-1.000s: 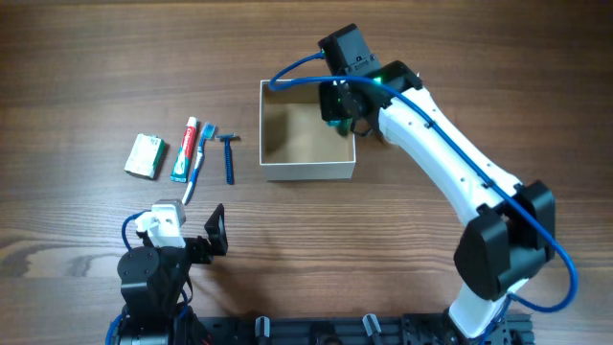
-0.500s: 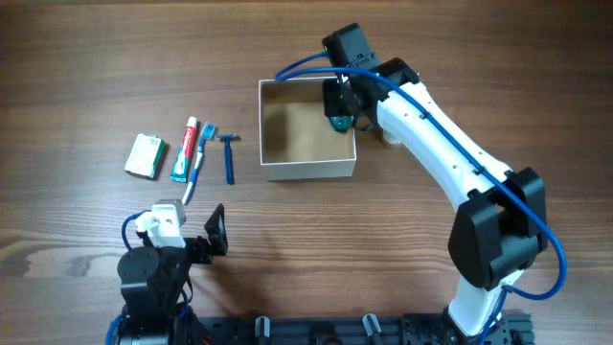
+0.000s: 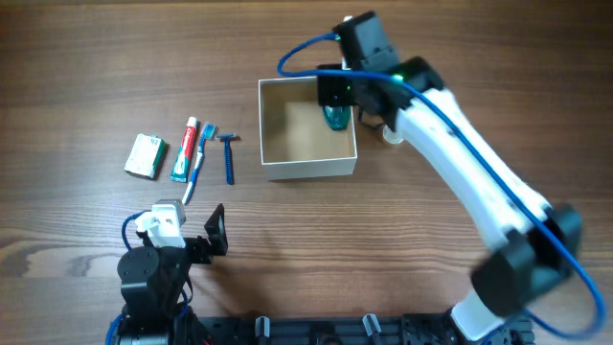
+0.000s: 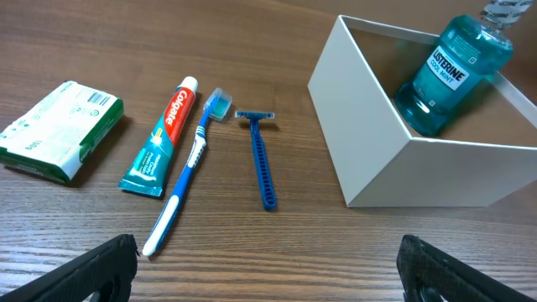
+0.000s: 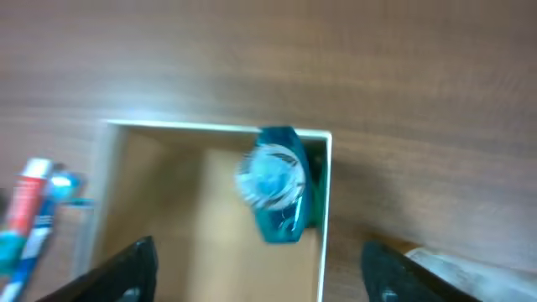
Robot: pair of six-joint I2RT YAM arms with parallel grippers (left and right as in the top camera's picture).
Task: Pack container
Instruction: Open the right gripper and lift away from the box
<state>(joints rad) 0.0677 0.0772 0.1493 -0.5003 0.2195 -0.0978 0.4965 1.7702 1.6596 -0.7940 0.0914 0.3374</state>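
Note:
The container (image 3: 308,170) is a square white box with a tan inside, at the table's middle. A teal mouthwash bottle (image 3: 335,117) stands in its back right corner, leaning on the wall. My right gripper (image 3: 334,95) hovers just above the bottle, open and empty. In the right wrist view the bottle (image 5: 277,184) sits below the spread fingers (image 5: 260,268), against the box rim (image 5: 193,127). My left gripper (image 3: 198,240) is open and empty near the front edge. The left wrist view shows the box wall (image 4: 369,134) and the bottle (image 4: 449,80), with the open fingers (image 4: 268,268) low in the frame.
Left of the box lie a green soap box (image 3: 146,155), a toothpaste tube (image 3: 184,149), a blue-white toothbrush (image 3: 198,158) and a blue razor (image 3: 229,156). A small white object (image 3: 391,134) lies just right of the box, partly under the right arm.
The right gripper has let go of the mouthwash bottle in the box and risen and drawn back from it. The left arm has not moved.

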